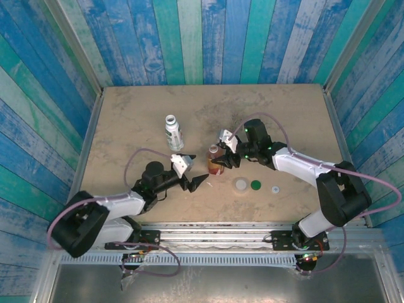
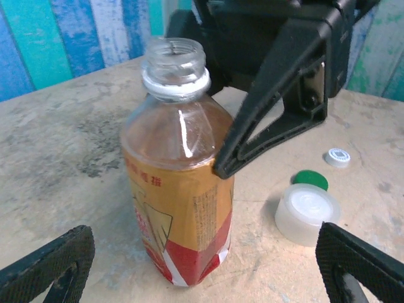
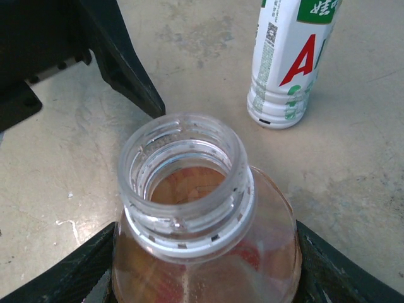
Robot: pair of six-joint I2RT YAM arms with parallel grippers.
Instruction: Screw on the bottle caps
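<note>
The amber bottle [image 1: 215, 159] with a red label stands uncapped mid-table. My right gripper [image 1: 222, 158] is shut on its body, and in the right wrist view its fingers [image 3: 69, 274] press both sides below the open threaded neck [image 3: 186, 180]. My left gripper [image 1: 192, 175] is open and empty just left of that bottle [image 2: 180, 189], its fingertips [image 2: 53, 262] wide apart on either side. The white green-printed bottle [image 1: 172, 132] stands uncapped farther back. The caps lie right of the amber bottle: a wide translucent cap [image 1: 240, 184], a dark green cap [image 1: 255, 185] and a tiny white-grey cap [image 1: 276, 189].
Raised rails [image 1: 88, 139] border the beige tabletop on both sides, with blue-green plank walls [image 1: 208, 38] beyond. In the left wrist view the translucent cap [image 2: 307, 213] sits close to my right-hand fingertip, with the green cap [image 2: 311, 178] and the tiny cap [image 2: 337, 157] behind it.
</note>
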